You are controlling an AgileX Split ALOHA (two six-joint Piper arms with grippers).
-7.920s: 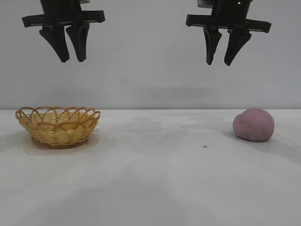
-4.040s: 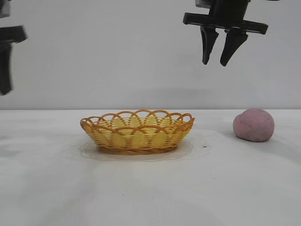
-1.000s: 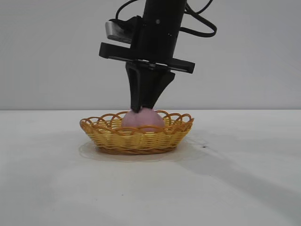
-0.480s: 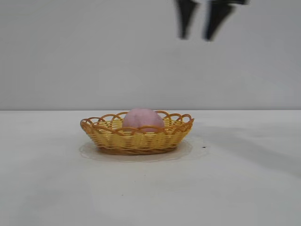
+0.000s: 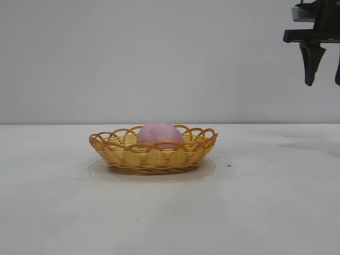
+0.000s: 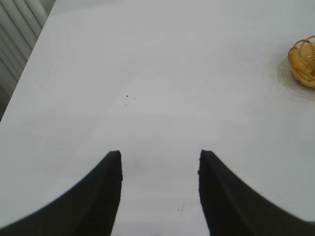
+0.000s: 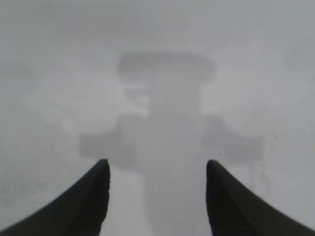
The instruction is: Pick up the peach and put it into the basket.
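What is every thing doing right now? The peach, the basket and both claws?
peach: sitting inside the basket, nothing touching it.
basket: upright on the table, holding the peach.
right claw: open, empty, high up at the right edge.
left claw: open, empty, over bare table away from the basket.

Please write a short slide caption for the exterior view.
Peach resting inside the wicker basket; open right gripper raised at the view's right edge.

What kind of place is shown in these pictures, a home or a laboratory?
Most likely a robot test bench in a laboratory. A bare white table stands before a plain grey wall, holding only a basket with a peach in it, and the right tool hangs above, open.
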